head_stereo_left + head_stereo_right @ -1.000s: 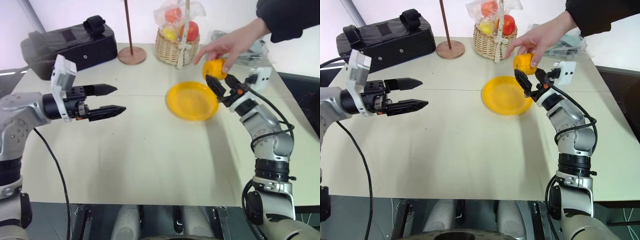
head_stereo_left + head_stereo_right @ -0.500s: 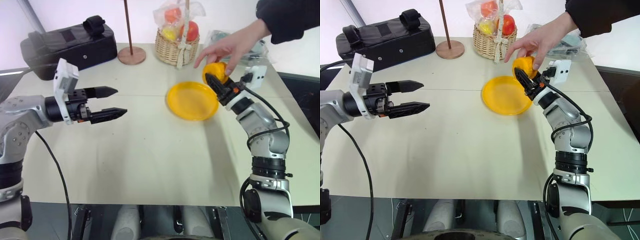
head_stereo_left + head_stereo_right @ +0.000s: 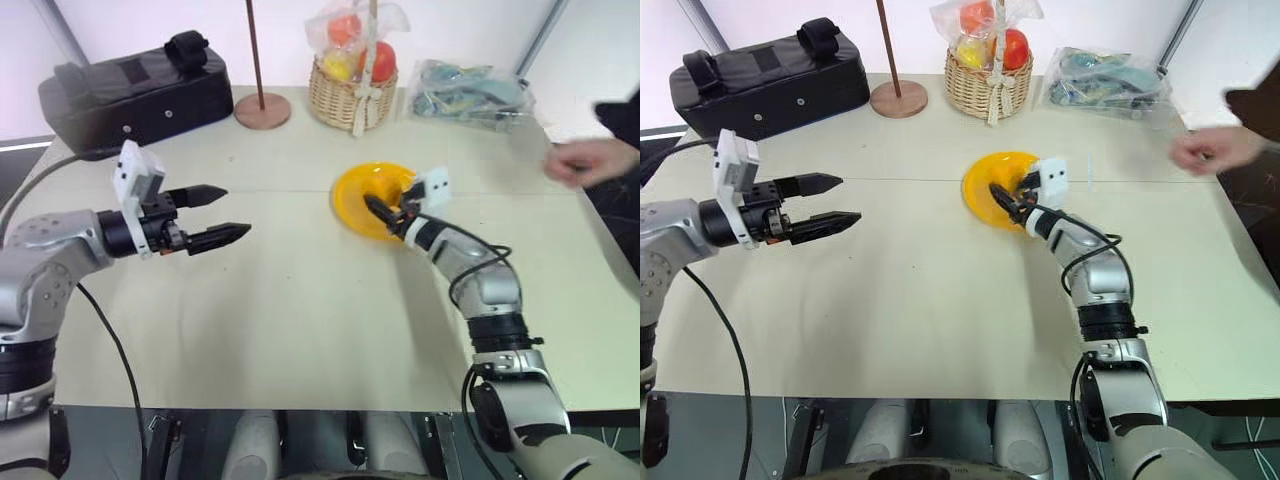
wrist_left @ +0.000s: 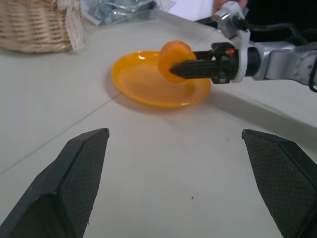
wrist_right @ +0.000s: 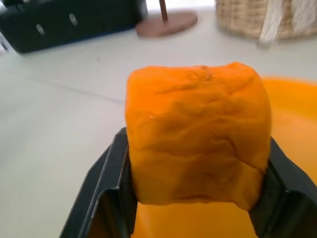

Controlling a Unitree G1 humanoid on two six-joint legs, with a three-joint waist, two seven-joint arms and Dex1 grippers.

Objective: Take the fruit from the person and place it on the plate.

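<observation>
We are now clamping fruit point(image 4: 174, 60) in right gripper point(image 4: 184, 69), jaws squeezed onto it where a second ago they were gaping beneath it. We are carrying it down off person's fingers to just above plate point(image 4: 139, 84). Person's hand point(image 3: 585, 160) is pulling back, now well apart at table's point(image 3: 300, 320) right edge.

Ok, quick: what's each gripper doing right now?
Left gripper: open, holding nothing.
Right gripper: shut on the small yellow-orange fruit, over the round yellow plate.
</observation>
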